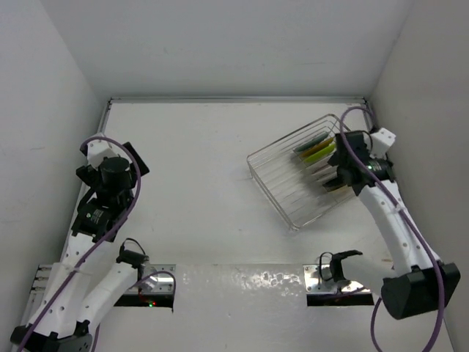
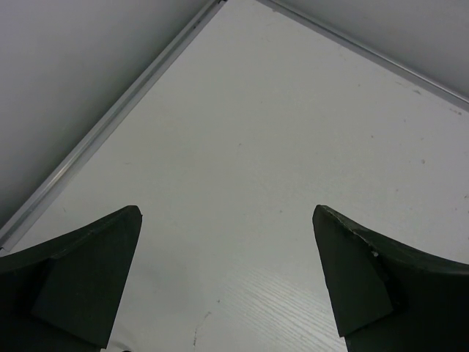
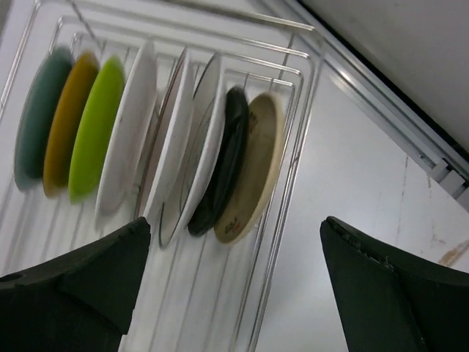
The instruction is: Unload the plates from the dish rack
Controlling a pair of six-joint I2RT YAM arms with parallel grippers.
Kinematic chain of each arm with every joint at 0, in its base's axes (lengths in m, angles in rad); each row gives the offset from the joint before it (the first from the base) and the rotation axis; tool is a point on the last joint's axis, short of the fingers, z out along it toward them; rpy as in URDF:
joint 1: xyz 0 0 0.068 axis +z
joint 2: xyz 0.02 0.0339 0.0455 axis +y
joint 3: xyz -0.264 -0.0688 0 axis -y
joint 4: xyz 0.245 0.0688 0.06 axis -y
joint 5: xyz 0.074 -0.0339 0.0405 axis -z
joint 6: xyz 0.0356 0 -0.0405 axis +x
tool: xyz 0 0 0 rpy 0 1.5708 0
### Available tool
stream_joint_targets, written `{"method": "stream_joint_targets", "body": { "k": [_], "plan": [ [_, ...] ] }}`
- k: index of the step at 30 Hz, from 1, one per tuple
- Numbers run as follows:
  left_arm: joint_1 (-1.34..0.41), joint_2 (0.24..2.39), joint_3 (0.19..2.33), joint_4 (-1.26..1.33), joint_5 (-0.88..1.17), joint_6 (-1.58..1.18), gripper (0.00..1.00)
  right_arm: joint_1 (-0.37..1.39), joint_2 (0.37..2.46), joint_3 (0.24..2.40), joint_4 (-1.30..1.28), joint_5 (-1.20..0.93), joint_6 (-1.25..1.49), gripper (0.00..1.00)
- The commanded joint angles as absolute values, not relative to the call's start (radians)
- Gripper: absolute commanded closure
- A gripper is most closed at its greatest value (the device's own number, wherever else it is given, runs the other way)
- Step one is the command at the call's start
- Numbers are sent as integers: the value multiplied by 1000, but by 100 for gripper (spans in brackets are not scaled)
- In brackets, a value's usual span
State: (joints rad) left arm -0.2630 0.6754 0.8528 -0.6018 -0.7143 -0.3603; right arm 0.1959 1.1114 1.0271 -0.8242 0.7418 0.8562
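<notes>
The silver wire dish rack (image 1: 282, 180) sits tilted at the right of the table. Several plates stand on edge in it (image 1: 316, 150). The right wrist view shows them in a row: teal (image 3: 38, 117), yellow-orange (image 3: 67, 121), lime green (image 3: 95, 128), white ones (image 3: 128, 132), black (image 3: 223, 158) and beige (image 3: 253, 169). My right gripper (image 3: 234, 242) is open and empty, over the rack's right end by the beige plate; it also shows in the top view (image 1: 338, 170). My left gripper (image 2: 227, 220) is open and empty over bare table at the far left (image 1: 110, 176).
White walls enclose the table on three sides, with a metal strip (image 2: 110, 125) along the left wall's foot. Two metal mounting plates (image 1: 333, 282) lie at the near edge by the arm bases. The rack's wire rim (image 3: 293, 169) runs below my right fingers.
</notes>
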Motion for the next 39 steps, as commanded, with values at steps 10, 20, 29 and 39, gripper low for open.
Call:
{"method": "stream_joint_targets", "body": {
  "k": [10,20,29,39],
  "plan": [
    [-272,692,861,-538,-641,-334,0,-185,1025,830,-572,391,769,46],
    [-271,712,856,-529,-615,-324,0,-203,1077,762,-442,359,795,52],
    [-271,721,856,-525,-600,-319,0,-202,1123,759,-428,380,824,72],
    [-270,721,856,-525,-595,-318,0,-202,1140,848,-503,437,857,89]
  ]
}}
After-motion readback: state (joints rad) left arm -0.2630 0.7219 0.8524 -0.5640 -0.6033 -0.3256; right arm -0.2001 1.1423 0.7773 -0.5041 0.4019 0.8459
